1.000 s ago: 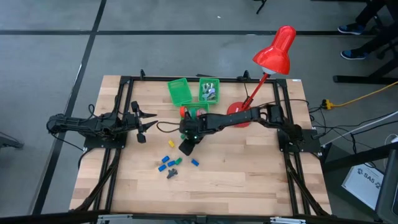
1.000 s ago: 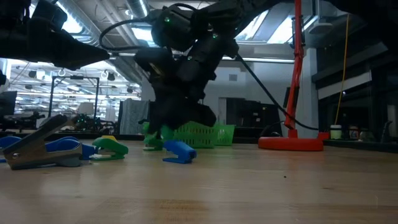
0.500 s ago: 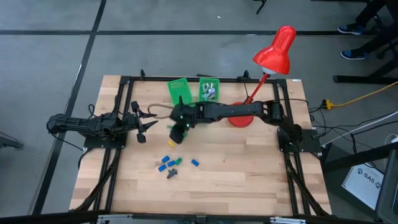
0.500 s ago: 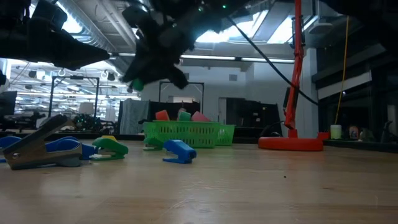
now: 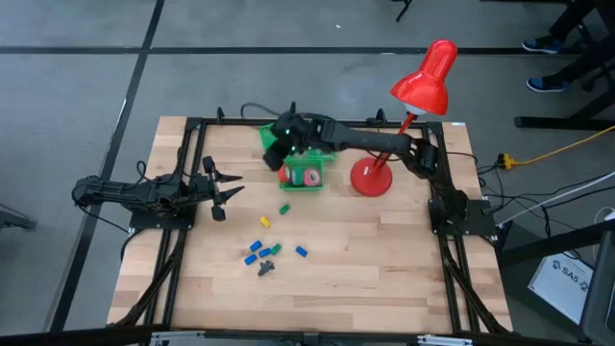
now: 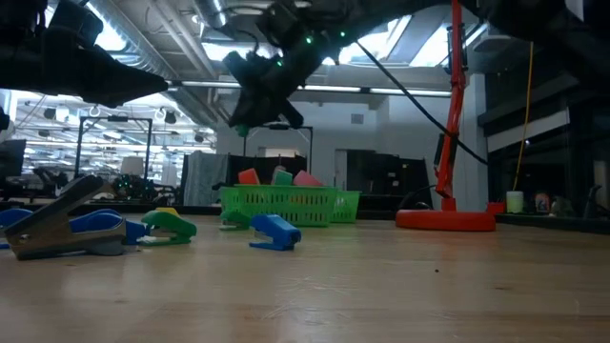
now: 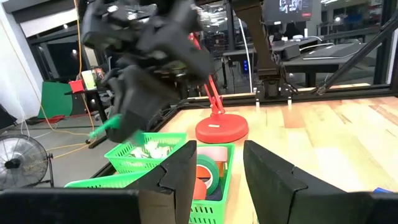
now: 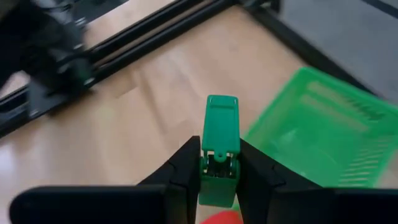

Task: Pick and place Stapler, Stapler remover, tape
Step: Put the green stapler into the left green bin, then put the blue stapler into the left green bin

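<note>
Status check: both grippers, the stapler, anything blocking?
Right gripper shut on green stapler, over green basket. Left gripper idle, table's left. Nothing blocking.

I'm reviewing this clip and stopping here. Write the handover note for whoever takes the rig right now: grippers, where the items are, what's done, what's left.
Right gripper: shut on a green stapler, held in the air by the empty green basket at the table's far edge.
Left gripper: waits at the table's left side, holding nothing.
Done: tape rolls sit in one basket, pale pieces in another basket.
Left: release the held stapler; collect the loose green piece, yellow piece and the blue cluster mid-table.
</note>
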Robot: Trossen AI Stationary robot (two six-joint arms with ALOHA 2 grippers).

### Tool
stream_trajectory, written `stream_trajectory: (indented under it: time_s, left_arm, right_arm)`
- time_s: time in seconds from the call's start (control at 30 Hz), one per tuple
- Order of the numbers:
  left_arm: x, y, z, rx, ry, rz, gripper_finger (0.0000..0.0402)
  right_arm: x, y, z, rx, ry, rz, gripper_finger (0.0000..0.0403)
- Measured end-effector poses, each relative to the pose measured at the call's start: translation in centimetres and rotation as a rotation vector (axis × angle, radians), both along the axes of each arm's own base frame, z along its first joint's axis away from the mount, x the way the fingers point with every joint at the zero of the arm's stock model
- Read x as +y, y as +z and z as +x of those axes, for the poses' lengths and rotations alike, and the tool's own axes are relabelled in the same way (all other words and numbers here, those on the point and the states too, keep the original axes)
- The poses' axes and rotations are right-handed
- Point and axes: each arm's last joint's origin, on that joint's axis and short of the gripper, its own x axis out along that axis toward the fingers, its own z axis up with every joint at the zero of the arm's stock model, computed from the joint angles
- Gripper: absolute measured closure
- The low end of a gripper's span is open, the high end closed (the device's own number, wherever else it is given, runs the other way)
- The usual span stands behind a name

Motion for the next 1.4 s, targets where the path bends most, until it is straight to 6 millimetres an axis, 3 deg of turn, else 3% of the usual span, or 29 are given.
stream_trajectory:
  time_s: [0.13, 0.27, 0.83, 1.4]
  left_arm:
    - [0.0, 0.0, 0.0, 0.0, 0.0, 0.0, 0.0274]
    - [0.0, 0.0, 0.0, 0.0, 0.0, 0.0, 0.0274]
    - [0.0, 0.0, 0.0, 0.0, 0.0, 0.0, 0.0274]
    - [0.0, 0.0, 0.0, 0.0, 0.0, 0.0, 0.0274]
  right_arm:
    - [-2.5, 0.0, -0.7, 0.002, -0.05, 0.001, 0.0321]
    - [-3.4, -0.3, -1.0, 0.007, -0.07, 0.003, 0.0321]
    - [-4.0, -3.6, -1.7, 0.045, -0.084, 0.02, 0.0327]
    - [-4.6, -3.2, -1.5, -0.006, -0.112, -0.044, 0.0259]
